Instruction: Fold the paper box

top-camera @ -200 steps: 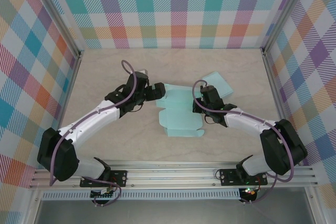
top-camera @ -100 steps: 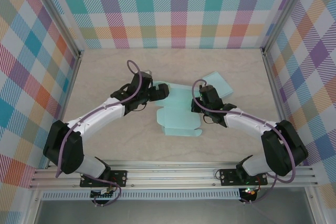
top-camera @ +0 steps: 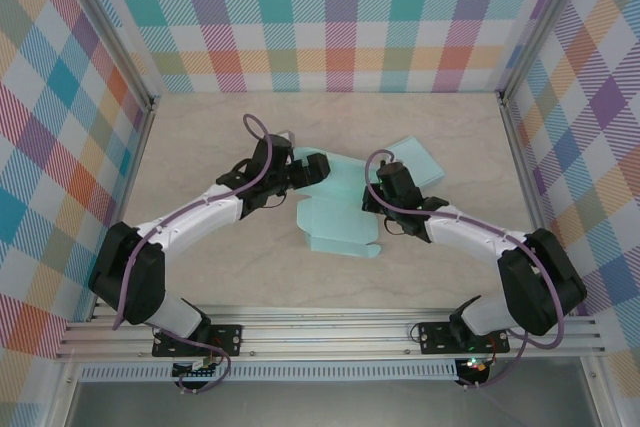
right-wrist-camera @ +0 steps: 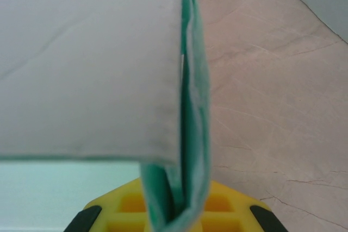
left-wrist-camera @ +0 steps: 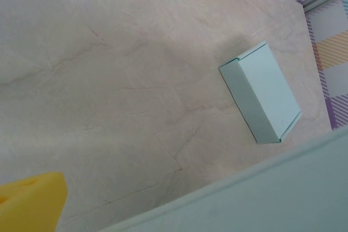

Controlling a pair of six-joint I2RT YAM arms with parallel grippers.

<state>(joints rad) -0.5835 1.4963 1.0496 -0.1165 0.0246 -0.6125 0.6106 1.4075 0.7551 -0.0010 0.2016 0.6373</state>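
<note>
Pinching a raised, doubled-over flap of the flat mint-green paper box blank [top-camera: 338, 219], the right hand [top-camera: 377, 194] has its yellow fingers [right-wrist-camera: 228, 210] closed on the fold. In the right wrist view the lifted panel blocks the upper left, blurred and grey, and the fingertips are cut off by the bottom edge.

The left hand [top-camera: 312, 169] sits over the blank's far left corner. From its wrist camera one yellow finger [left-wrist-camera: 27, 202] shows at the lower left. The blank's blurred sheet crosses the lower right and hides the other finger, but this hand is fully open and does not hold the paper.

The blank lies mid-desk between the two hands, its tabbed edge toward the arm bases. A small closed mint-green cardboard box [top-camera: 415, 159] lies flat just behind the right hand, near the blank's far right corner; whether they touch is hidden by the arm.

The pale marbled desk [top-camera: 210, 127] is bare left of the left arm, along the back by the checked wall [top-camera: 340, 17], and in front of the blank.
</note>
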